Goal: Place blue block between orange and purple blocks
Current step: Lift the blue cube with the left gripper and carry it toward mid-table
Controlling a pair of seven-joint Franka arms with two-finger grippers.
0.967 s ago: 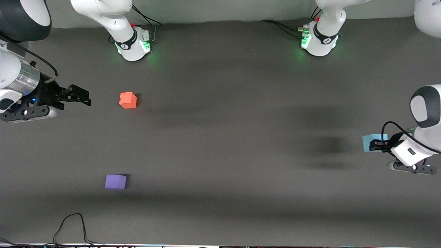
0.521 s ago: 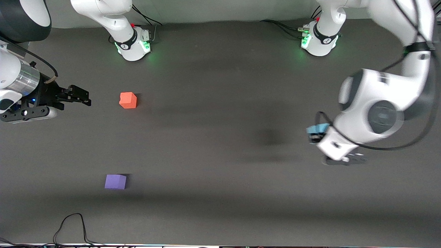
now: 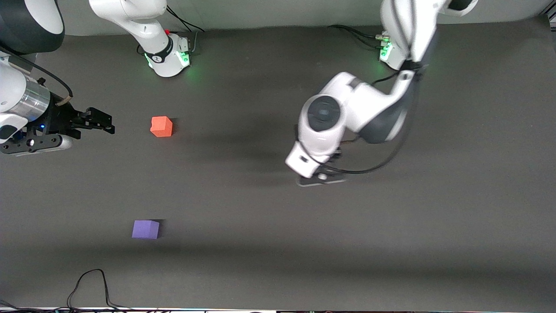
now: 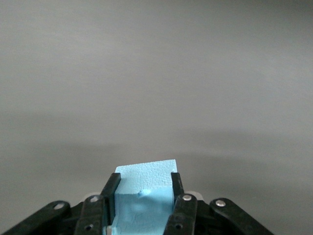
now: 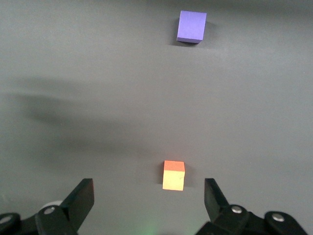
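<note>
The blue block (image 4: 146, 171) is a light sky-blue cube gripped between the fingers of my left gripper (image 4: 145, 182), which is up in the air over the bare middle of the table. In the front view the left arm's wrist (image 3: 315, 156) hides both the block and the fingers. The orange block (image 3: 161, 126) lies toward the right arm's end of the table. The purple block (image 3: 145, 229) lies nearer the front camera than the orange one. My right gripper (image 3: 104, 121) waits open and empty high above the table. The purple block (image 5: 191, 26) also shows in the right wrist view.
The table (image 3: 278, 243) is a dark grey mat. The two arm bases (image 3: 167, 56) (image 3: 393, 52) stand at its back edge. A black cable (image 3: 89, 282) loops on the table's front edge, near the right arm's end.
My left arm has swung from its own end of the table to over the middle, carrying the blue block. The right arm and the orange and purple blocks have not moved.
</note>
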